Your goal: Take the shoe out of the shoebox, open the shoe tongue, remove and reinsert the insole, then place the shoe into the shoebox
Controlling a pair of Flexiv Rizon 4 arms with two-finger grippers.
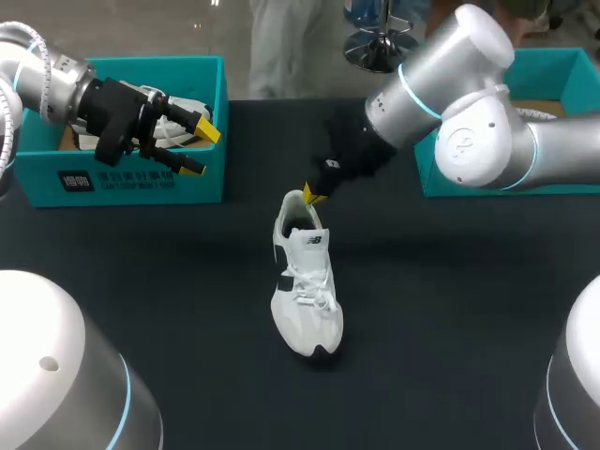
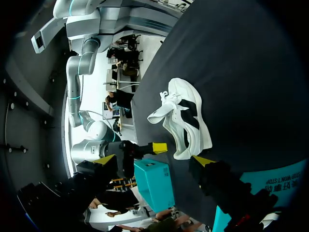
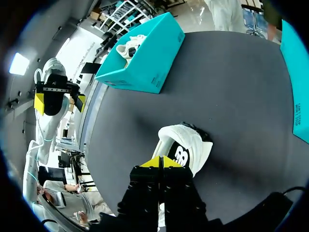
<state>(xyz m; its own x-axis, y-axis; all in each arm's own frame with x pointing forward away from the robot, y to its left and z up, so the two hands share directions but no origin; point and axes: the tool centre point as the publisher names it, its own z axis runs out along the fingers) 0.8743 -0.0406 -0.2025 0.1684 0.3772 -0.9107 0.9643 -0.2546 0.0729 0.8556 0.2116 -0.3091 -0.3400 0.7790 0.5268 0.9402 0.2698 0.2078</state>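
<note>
Shoe (image 1: 305,281) lying mid-desk (image 1: 450,309), out of the shoebox (image 1: 141,183). Right end effector (image 1: 315,195) just above its heel, fingers pinched narrow. Left end effector (image 1: 199,150) hovering wide open by the shoebox. Tongue, insole and reboxing apparently remaining.

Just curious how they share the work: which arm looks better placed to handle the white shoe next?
Probably the right. The right pincer is just above the heel opening of the white shoe, while the left pincer hangs open by the teal shoebox, apart from the shoe.
</note>
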